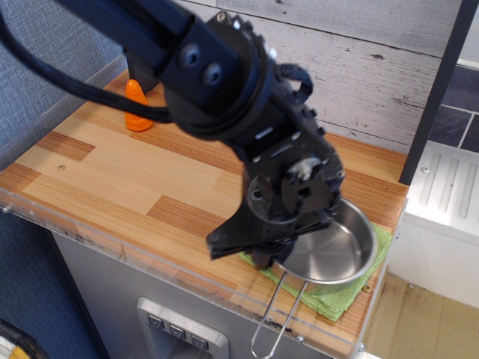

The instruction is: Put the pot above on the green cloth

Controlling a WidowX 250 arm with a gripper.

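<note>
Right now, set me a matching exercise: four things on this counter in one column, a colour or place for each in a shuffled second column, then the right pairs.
Things:
1. pot
2. green cloth
3. orange cone
4. gripper

Descriptions:
A. far left corner of the counter
B. black, at the rim where the wire handle starts
C. shiny steel, over the cloth
D. light green, near the front right corner

Pairs: 1-C, 2-D, 3-A, 4-B

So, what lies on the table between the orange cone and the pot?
Only bare wooden tabletop shows between the orange cone and the pot in this single view; the arm hides part of that stretch.
</note>
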